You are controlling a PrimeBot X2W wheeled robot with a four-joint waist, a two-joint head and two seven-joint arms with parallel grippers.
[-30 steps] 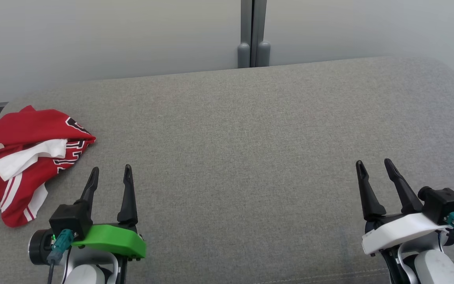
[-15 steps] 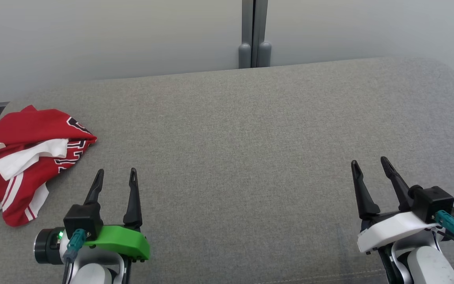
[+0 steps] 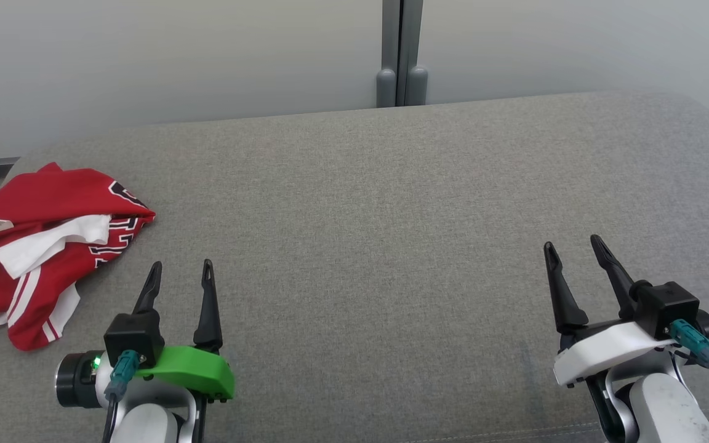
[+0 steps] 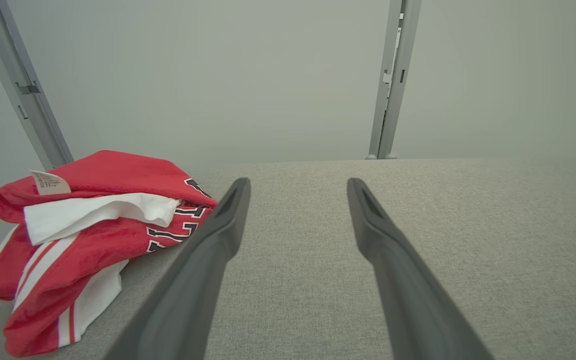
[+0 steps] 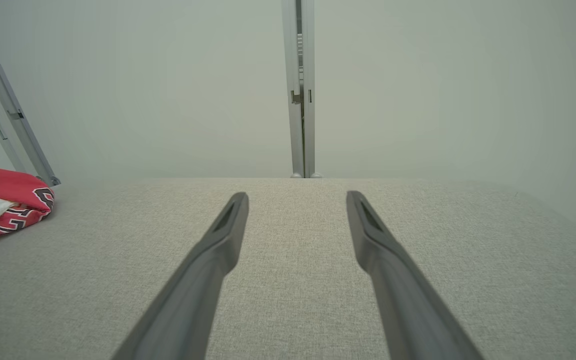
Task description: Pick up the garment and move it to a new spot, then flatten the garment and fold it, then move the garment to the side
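Setting: reads as a lab or test bay. The bench (image 3: 391,203) is padded and covered in plain grey woven fabric, with rounded far corners. Behind its far edge stand blank pale partition panels (image 3: 176,55), joined by a grey metal post (image 3: 410,49) with slotted fittings. A second such post (image 4: 25,90) stands past the far left corner. Lighting is flat and even.

The garment (image 3: 40,246) is coloured red, striped in white, with black letters outlined in white. The cushion (image 3: 391,215) beneath the garment is woven plain grey. The left gripper (image 3: 182,264), nearest the garment, is cased in green, the right gripper (image 3: 572,243) in white.
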